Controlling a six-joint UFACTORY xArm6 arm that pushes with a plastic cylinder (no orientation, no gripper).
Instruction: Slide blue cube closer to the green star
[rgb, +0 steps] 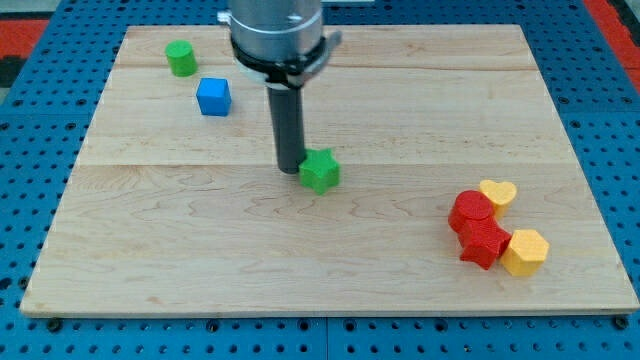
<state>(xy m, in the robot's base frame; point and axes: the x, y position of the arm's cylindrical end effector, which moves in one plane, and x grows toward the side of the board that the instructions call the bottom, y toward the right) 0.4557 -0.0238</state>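
The blue cube (213, 97) sits on the wooden board (200, 250) at the view's upper left. The green star (320, 170) lies near the board's middle. My tip (289, 167) is just left of the green star, touching or nearly touching it, and well down and to the right of the blue cube. The rod rises straight up to the arm's grey mount at the view's top.
A green cylinder (181, 58) stands up and left of the blue cube. At the view's lower right is a cluster: a yellow heart (498, 192), a red cylinder (470, 212), a red star (483, 243) and a yellow hexagon block (525, 252).
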